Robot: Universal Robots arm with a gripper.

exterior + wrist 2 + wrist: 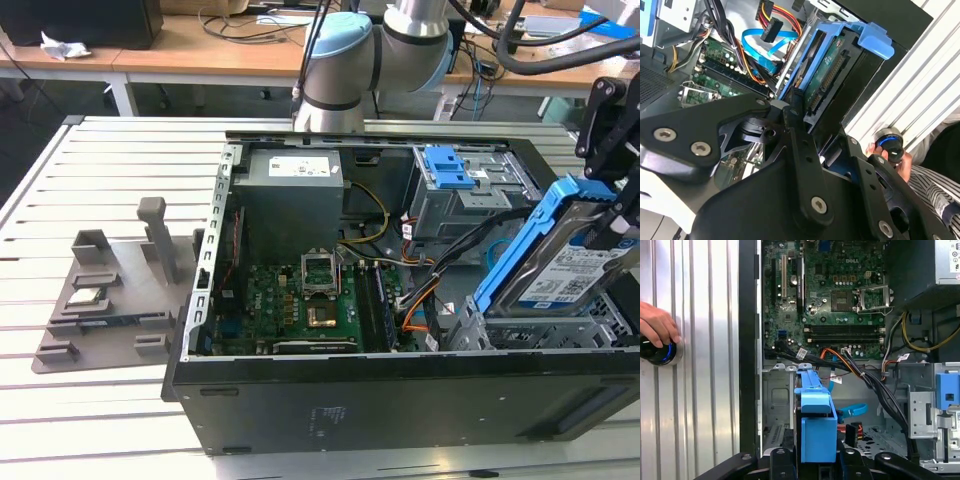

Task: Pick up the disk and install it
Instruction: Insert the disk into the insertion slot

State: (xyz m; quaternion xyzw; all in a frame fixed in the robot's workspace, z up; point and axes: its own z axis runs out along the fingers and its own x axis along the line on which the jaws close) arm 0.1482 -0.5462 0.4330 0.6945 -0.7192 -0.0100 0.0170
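I see the disk point(563, 262) w/ silver body, white-and-blue label, bright blue carrier; tilted steeply, one end raised, over the open case's drive-bay corner at exterior view's right.

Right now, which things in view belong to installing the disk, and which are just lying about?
In the job:
- silver hard drive in its bright blue plastic carrier, tilted, held by the black tool
- open black computer case

Lying about:
- grey plastic fixture on the slatted table
- big grey power supply box
- round blue-lit knob under a person's hand
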